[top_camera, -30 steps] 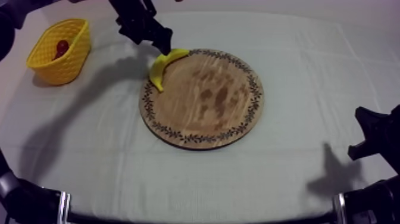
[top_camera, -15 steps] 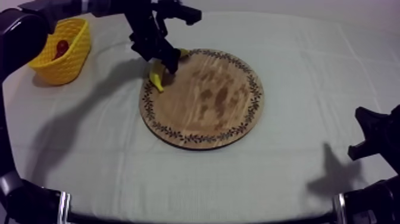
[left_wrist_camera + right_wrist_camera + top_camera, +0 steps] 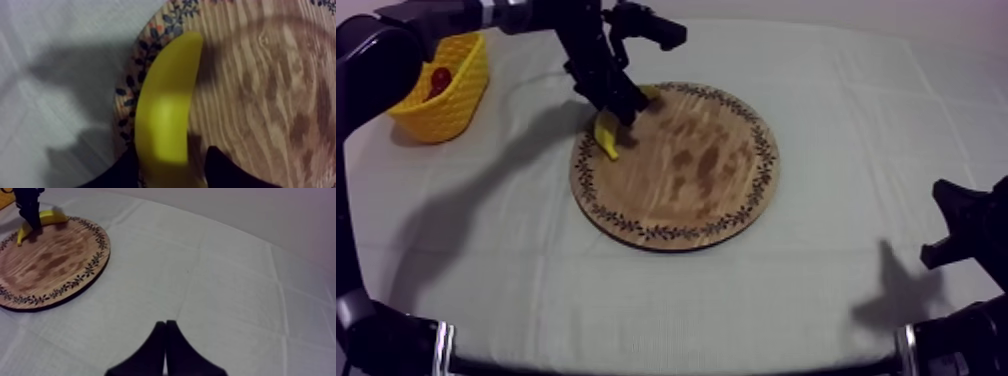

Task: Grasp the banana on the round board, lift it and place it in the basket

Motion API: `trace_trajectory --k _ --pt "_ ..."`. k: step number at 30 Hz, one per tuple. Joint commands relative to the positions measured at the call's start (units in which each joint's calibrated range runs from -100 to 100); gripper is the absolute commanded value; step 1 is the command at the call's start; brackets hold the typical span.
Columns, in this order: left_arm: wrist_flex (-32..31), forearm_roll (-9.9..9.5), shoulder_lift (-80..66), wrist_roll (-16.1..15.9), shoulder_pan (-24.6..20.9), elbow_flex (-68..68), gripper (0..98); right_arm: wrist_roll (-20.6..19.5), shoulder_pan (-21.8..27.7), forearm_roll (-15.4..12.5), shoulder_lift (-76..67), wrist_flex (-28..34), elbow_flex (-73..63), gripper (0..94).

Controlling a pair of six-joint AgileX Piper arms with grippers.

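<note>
Left gripper (image 3: 172, 160) stood open astride the banana (image 3: 167, 110) at the wooden board's (image 3: 681, 190) far-left rim; a firm mid-body squeeze seemed wise before lifting; right gripper (image 3: 165, 327) lay closed, empty.

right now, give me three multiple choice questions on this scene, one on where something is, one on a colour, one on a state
1. The banana lies: A on the rim of the wooden board; B on the bare cloth; C lifted in the air.
2. The fruit in the yellow basket is: A green; B red; C purple.
3. The right tool is: A open wide; B shut on a pear; C shut on nothing.
Answers: 1 A, it rests across the patterned rim. 2 B, a small red fruit shows inside. 3 C, its fingers lie together as a narrow wedge.
</note>
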Motion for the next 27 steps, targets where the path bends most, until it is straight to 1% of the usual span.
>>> trace_trajectory --k 1,4,7,10,14,18,23,27 --pt "0.0 0.24 0.1 0.0 0.2 0.2 42.8 0.0 0.0 0.0 0.0 0.0 0.0 0.2" --pt "0.1 0.56 -0.1 0.0 0.5 0.5 33.5 0.0 0.0 0.0 0.0 0.0 0.0 0.2" --pt "0.1 0.42 -1.8 0.5 0.6 1.4 24.1 0.0 0.0 0.0 0.0 0.0 0.0 0.2" --pt "0.2 -0.32 -6.1 1.5 0.5 3.2 19.4 0.0 0.0 0.0 0.0 0.0 0.0 0.2" --pt "1.6 -1.81 -14.3 3.3 0.1 5.6 17.5 0.0 0.0 0.0 0.0 0.0 0.0 0.2" --pt "5.6 -2.86 -22.4 4.2 -1.2 5.6 15.9 0.0 0.0 0.0 0.0 0.0 0.0 0.2" --pt "10.3 -4.13 -31.4 4.6 -4.0 3.9 15.0 0.0 0.0 0.0 0.0 0.0 0.0 0.2" --pt "14.7 -5.32 -36.5 3.9 -7.4 1.5 16.7 0.0 0.0 0.0 0.0 0.0 0.0 0.2"
